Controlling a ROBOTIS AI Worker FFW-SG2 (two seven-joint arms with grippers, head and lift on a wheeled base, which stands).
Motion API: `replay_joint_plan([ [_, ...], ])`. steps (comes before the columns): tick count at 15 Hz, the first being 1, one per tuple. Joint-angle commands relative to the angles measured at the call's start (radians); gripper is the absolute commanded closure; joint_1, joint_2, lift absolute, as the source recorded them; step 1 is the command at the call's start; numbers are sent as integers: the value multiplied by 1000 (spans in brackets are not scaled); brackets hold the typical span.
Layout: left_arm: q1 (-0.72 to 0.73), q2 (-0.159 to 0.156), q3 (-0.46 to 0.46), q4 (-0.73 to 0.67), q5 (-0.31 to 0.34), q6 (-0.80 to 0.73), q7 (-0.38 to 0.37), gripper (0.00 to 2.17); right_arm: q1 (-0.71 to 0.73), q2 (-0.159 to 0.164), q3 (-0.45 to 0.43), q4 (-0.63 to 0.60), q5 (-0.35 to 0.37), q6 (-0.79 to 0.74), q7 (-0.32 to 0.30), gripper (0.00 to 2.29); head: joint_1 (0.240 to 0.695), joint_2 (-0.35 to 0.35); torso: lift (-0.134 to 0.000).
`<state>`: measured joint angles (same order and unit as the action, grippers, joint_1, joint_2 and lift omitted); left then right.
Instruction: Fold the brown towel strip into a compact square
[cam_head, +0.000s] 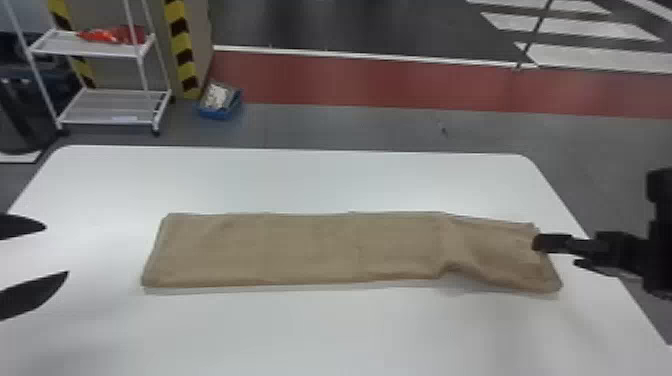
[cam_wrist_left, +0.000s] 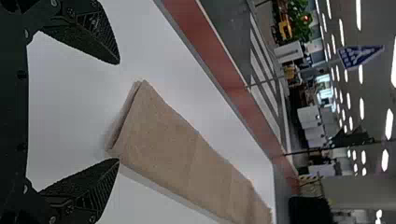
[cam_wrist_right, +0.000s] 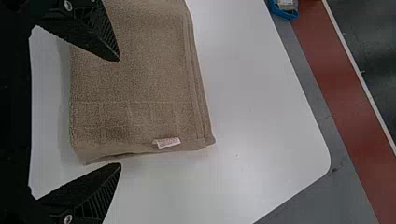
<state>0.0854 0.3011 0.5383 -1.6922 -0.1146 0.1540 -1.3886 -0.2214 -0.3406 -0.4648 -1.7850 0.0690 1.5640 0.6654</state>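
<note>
The brown towel strip (cam_head: 310, 250) lies lengthwise across the table, flat along most of its length and rippled toward its right end. Beside its left end, a little apart, my left gripper (cam_head: 30, 267) stands open with nothing between its fingers. In the left wrist view the towel's end (cam_wrist_left: 149, 126) lies beyond the open left gripper (cam_wrist_left: 116, 111). My right gripper (cam_head: 542, 245) is over the towel's right end. From its wrist, the right gripper (cam_wrist_right: 119, 112) is open, one finger over the cloth and the other just past the end edge, near a small white tag (cam_wrist_right: 167, 142).
The white table (cam_head: 320, 180) has rounded far corners, with its right edge under the right arm. Beyond it on the floor stand a white shelf cart (cam_head: 107, 107) and a blue bin (cam_head: 215, 114).
</note>
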Motion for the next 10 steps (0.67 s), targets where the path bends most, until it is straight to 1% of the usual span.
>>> replay_joint_plan([
  [1, -18, -13, -3, -4, 121, 204, 33, 161, 7, 0, 0, 7, 2, 8, -3, 73, 695, -118, -124],
  [2, -18, -37, -17, -6, 125, 269, 80, 161, 8, 0, -3, 7, 2, 8, -3, 73, 695, -118, -124],
  [3, -19, -40, -44, -6, 131, 321, 118, 161, 10, 2, -6, 7, 2, 8, -3, 73, 695, -120, -124],
  [5, -26, -42, -124, -11, 159, 468, 221, 161, 14, 0, -11, 9, 2, 8, -3, 73, 695, -128, -124],
  [6, -26, -48, -158, -23, 158, 496, 267, 161, 17, 0, -12, 12, 2, 8, -4, 73, 695, -145, -124],
  [7, -27, -62, -193, -23, 150, 511, 321, 164, 19, 0, -14, 15, 3, 8, -4, 73, 695, -158, -124],
  [8, -35, -62, -228, -15, 144, 508, 365, 181, 22, 2, -15, 16, 3, 8, -4, 73, 695, -171, -124],
  [9, -49, -62, -250, 2, 131, 511, 392, 205, 25, 2, -15, 15, 5, 8, -4, 73, 695, -183, -124],
  [10, -62, -62, -262, 16, 127, 511, 401, 205, 28, 2, -17, 15, 3, 8, -4, 73, 695, -194, -124],
])
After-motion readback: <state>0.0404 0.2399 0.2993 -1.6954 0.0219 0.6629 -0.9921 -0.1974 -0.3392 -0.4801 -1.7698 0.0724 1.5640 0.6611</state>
